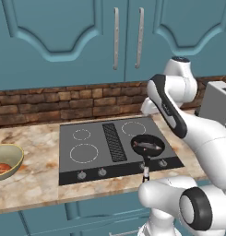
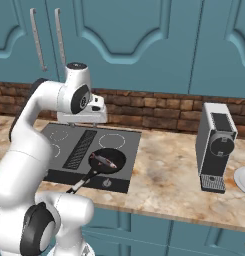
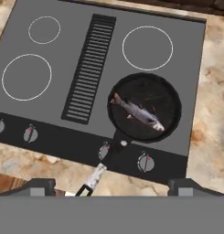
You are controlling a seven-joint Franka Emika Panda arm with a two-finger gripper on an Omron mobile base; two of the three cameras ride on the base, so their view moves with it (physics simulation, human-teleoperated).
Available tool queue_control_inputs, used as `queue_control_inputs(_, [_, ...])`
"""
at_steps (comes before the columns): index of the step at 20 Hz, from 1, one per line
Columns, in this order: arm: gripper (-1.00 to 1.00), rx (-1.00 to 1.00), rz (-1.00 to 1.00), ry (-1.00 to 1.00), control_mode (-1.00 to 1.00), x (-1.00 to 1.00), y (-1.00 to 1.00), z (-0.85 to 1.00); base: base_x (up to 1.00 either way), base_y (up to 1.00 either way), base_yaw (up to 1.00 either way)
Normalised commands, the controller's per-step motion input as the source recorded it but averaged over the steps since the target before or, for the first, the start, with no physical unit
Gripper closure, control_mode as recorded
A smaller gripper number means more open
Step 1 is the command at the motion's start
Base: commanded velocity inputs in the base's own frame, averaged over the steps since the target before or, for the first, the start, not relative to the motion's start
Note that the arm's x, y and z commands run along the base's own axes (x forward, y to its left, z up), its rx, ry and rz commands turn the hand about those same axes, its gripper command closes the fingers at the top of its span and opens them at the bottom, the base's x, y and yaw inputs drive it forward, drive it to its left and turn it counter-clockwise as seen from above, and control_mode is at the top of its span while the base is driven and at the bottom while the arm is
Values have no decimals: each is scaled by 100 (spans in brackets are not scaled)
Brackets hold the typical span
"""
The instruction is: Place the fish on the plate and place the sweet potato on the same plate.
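From the left base view, nothing of the task looks done yet. The fish [image 1: 148, 146] lies in the black frying pan [image 1: 148, 145] on the near right burner of the stove [image 1: 115, 149], its long axis running roughly left to right across the pan. At the far left of the surface [image 1: 36, 179] a yellowish-green bowl [image 1: 6, 161] holds something orange-red, probably the sweet potato [image 1: 1, 168], though only a part of it shows and I cannot read which way it points.

From the right base view, the fish [image 2: 103, 160] is again in the pan [image 2: 107, 161], lying slantwise with one end toward the far left and the other toward the near right. The pan's handle reaches out toward the near edge of the surface. The plate [image 2: 243, 180] sits at the far right edge, past the coffee machine [image 2: 216, 146], well apart from the pan and bare as far as it shows. Both items are left to move.

From the hand view, the pincer [image 3: 111, 186] hangs above the stove, released and wide, grasping nothing. The fish [image 3: 138, 113] lies diagonally in the pan [image 3: 144, 108], tail toward the grille in the stove's middle, head toward the pan's right rim.
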Motion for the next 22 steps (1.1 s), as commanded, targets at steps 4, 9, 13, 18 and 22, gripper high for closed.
queue_control_inputs(4, [-100, 0, 30, -2, -100, 0, -11, -40, 0, 0, 0])
queue_control_inputs(9, [-100, -4, 28, -4, -100, 0, 0, -47, 0, 0, 0])
queue_control_inputs(13, [-100, -16, 18, 0, -100, 0, 0, -67, 0, 0, 0])
queue_control_inputs(18, [-100, -22, 10, 2, -100, 1, 0, -57, 0, 0, 0])
queue_control_inputs(22, [-100, -6, 3, 1, -100, 13, 0, -45, 0, 0, 0])
